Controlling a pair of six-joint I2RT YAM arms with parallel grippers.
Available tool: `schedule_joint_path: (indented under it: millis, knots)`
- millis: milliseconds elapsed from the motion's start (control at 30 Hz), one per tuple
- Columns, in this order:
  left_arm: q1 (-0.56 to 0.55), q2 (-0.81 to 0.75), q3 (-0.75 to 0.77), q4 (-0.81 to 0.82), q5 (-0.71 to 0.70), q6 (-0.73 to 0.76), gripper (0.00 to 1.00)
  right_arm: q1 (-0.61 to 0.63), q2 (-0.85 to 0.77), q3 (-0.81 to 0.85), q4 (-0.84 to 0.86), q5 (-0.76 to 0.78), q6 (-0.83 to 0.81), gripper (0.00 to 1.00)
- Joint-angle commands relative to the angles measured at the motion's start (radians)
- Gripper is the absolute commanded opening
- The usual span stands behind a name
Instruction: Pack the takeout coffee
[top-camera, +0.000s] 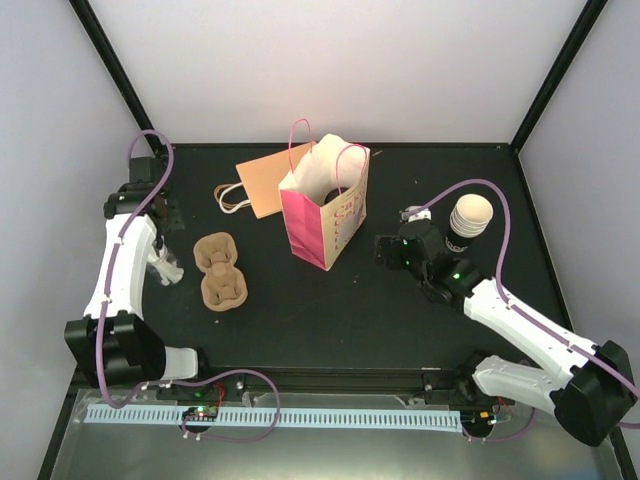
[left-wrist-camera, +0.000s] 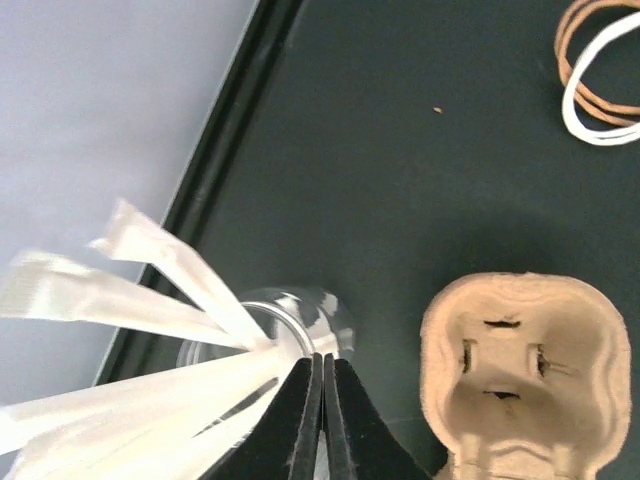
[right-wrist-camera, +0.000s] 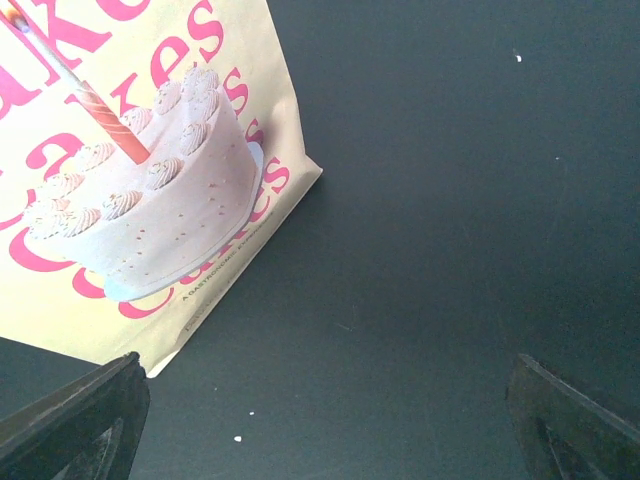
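Both reach forward low over the table (top-camera: 300, 320): left pincer (left-wrist-camera: 322, 420) closed tight, right pincer (right-wrist-camera: 320, 430) spread wide.

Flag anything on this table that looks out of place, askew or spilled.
Nothing looks spilled or damaged. The brown bag lies flat behind the upright pink bag, whose mouth is open, showing its cream inner wall. The takeout coffee stands outside it, to its right in the top view.
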Motion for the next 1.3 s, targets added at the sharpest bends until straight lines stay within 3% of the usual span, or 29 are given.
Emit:
schedule_joint_path:
  millis: [0,367,600,933,1267]
  knots:
    - [0.003,-0.027,0.072,-0.043,-0.088,-0.021,0.03,-0.006,0.006,0.002,0.032,-0.002,-0.003,1.00]
    - [-0.009,-0.142,0.177,-0.119,-0.166,-0.034,0.02,-0.004,0.024,0.005,0.036,-0.020,-0.002,1.00]
    - [-0.030,-0.291,0.261,-0.103,-0.078,-0.098,0.01,-0.005,0.040,0.009,0.032,-0.004,-0.005,1.00]
    - [-0.033,-0.487,0.318,0.020,0.179,-0.240,0.02,-0.004,0.049,0.006,0.033,-0.006,-0.006,1.00]
    - [-0.035,-0.517,0.236,0.317,0.672,-0.420,0.02,-0.005,0.029,0.002,0.022,0.041,0.000,1.00]
